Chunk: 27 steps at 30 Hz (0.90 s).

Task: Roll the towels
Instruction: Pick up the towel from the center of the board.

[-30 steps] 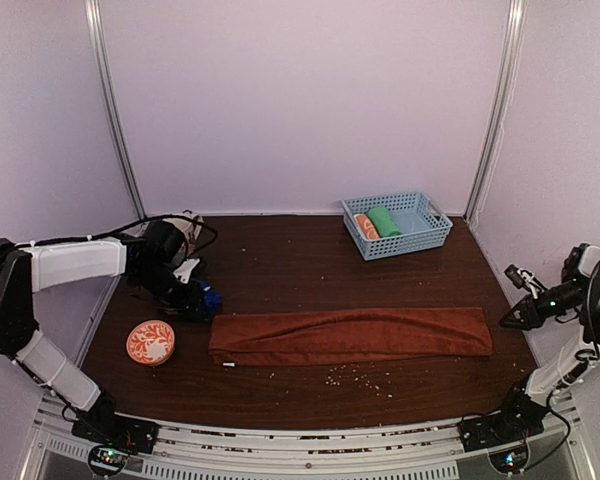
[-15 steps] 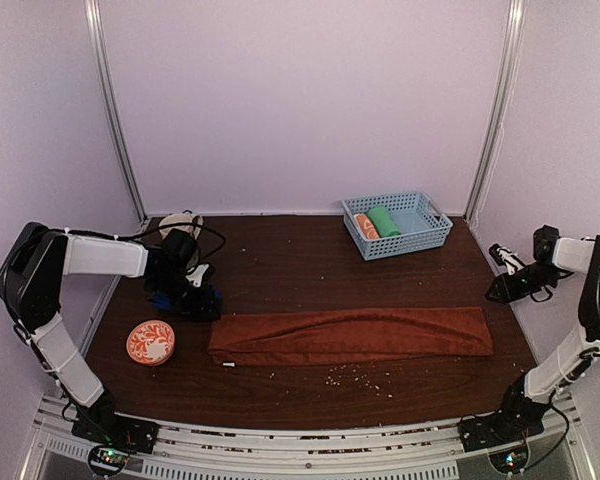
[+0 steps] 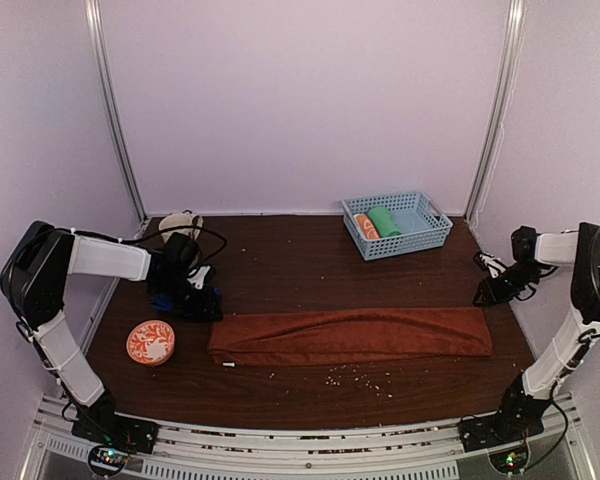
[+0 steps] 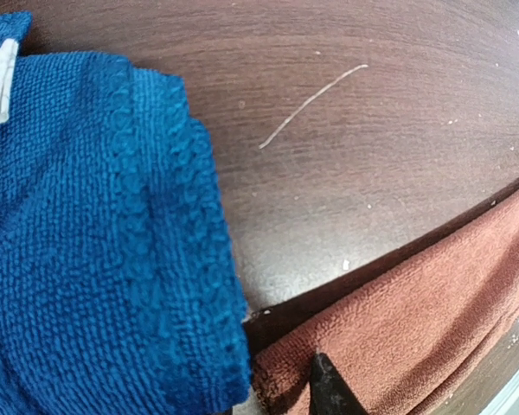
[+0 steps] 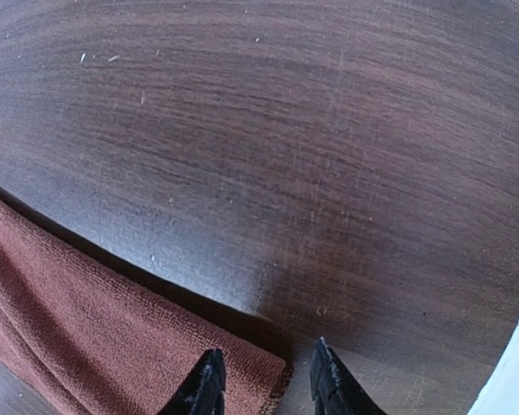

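Flat along the near surface (image 3: pixel 300 260), brown towel (image 3: pixel 350 335). Just over its right far corner, right end effector (image 5: pixel 268 385), parted and empty. Beyond its left far corner, left end effector (image 3: pixel 200 303) beside bunched blue towel (image 4: pixel 95 242); grip impossible to tell.

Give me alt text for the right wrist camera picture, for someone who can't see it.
The right gripper holds its two black fingertips apart over a corner of the rust-brown towel, which lies flat on a dark wooden table. The towel runs off toward the lower left of the frame.
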Each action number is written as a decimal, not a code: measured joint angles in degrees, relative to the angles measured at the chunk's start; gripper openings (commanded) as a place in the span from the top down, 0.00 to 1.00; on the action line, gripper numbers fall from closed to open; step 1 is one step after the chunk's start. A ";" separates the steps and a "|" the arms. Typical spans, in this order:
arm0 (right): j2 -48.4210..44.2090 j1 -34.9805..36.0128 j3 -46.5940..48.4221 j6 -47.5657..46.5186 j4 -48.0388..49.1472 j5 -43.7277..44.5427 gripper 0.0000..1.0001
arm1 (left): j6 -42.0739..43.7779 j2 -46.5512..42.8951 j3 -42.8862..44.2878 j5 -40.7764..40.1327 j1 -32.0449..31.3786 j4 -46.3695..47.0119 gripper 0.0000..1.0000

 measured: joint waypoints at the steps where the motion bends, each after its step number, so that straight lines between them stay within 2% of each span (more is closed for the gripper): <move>1: 0.00 0.00 0.00 -0.11 -0.24 0.02 0.64 | 0.15 0.00 0.00 0.13 0.00 0.02 0.68; 7: -0.02 0.00 0.00 -1.53 -1.77 0.59 0.61 | 0.79 0.00 0.00 0.39 0.00 0.35 0.70; 14: 0.79 0.00 -0.61 -2.12 -1.60 1.79 0.62 | 1.49 0.02 -0.55 0.00 0.00 0.96 0.77; 16: 1.92 0.00 -0.70 -1.90 -1.11 2.08 0.70 | 1.66 0.02 -0.61 -0.22 0.00 1.09 0.85; 19: 2.84 -0.02 -0.63 -1.55 -0.15 2.67 0.90 | 1.92 0.35 -0.61 -0.37 0.00 1.31 0.93; 21: 3.13 -0.04 -0.55 -1.53 0.44 3.15 0.99 | 1.86 0.50 -0.66 -0.37 0.00 1.79 0.98; 27: 3.26 -0.13 -0.33 -1.64 0.94 2.86 1.00 | 2.10 0.26 -2.01 0.11 -0.02 5.01 1.00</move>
